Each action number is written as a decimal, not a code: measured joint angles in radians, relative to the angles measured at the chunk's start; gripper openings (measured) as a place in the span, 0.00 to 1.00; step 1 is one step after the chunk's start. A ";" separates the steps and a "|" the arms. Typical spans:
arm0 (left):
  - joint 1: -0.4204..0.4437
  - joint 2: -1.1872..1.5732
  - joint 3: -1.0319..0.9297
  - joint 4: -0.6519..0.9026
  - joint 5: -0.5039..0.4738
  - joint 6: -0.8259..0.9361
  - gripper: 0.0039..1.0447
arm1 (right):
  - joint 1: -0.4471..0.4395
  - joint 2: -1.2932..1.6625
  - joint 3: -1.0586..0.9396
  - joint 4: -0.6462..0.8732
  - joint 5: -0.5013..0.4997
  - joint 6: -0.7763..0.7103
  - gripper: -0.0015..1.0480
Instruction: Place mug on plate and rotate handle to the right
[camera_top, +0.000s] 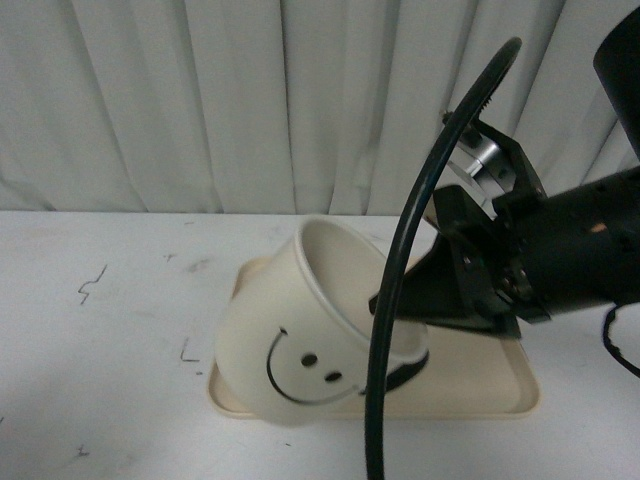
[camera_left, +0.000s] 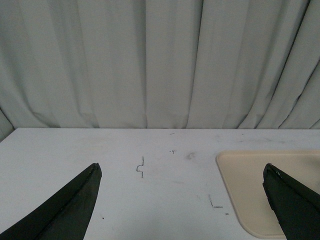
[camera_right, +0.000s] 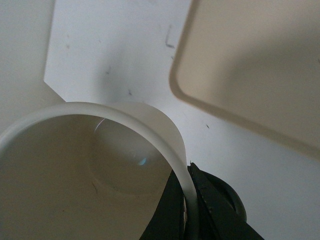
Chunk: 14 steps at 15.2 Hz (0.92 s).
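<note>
The cream mug (camera_top: 270, 320) is tilted, its mouth facing up and to the right and its smiley face toward the camera. It hangs over the left part of the beige plate (camera_top: 480, 385). My right gripper (camera_top: 425, 300) is shut on the mug's rim, one finger inside and one outside, as the right wrist view (camera_right: 186, 200) shows. The black handle (camera_top: 408, 372) sits low on the mug's right side, close beside the gripper (camera_right: 227, 200). My left gripper (camera_left: 182, 200) is open and empty above the table, left of the plate's corner (camera_left: 250, 170).
A black cable (camera_top: 400, 260) arcs in front of the mug in the front view. The white table (camera_top: 100, 330) carries small pen marks. A pleated grey curtain (camera_top: 250, 100) closes off the back.
</note>
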 joint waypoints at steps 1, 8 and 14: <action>0.000 0.000 0.000 0.000 0.000 0.000 0.94 | -0.021 0.003 -0.002 -0.077 0.008 -0.050 0.03; 0.000 0.000 0.000 0.000 0.000 0.000 0.94 | -0.171 0.138 0.142 -0.199 0.171 -0.236 0.03; 0.000 0.000 0.000 0.000 0.000 0.000 0.94 | -0.185 0.251 0.291 -0.291 0.288 -0.326 0.03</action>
